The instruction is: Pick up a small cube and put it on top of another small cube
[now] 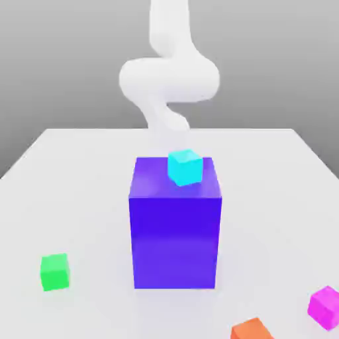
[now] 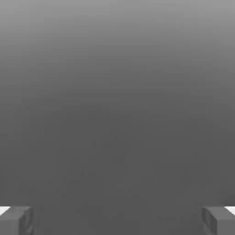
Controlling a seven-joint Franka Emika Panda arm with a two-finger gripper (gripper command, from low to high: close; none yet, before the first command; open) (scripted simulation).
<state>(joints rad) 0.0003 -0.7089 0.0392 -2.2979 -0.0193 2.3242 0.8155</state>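
While nothing is gripped: end effector (image 2: 117,220) spread wide and empty, both fingertips at the edges of the hand view.
Item, magenta-pink cube (image 1: 325,306): on the desk (image 1: 79,172) at the exterior view's right, near the orange cube (image 1: 251,329), well apart from the green cube (image 1: 54,271). Item, cyan cube (image 1: 184,166): atop the tall blue-violet block (image 1: 175,228). Risks, as judged: the arm (image 1: 169,76), reaching past, may clip the block; the close orange neighbour may be nudged; an off-centre grasp or release may topple the stack.
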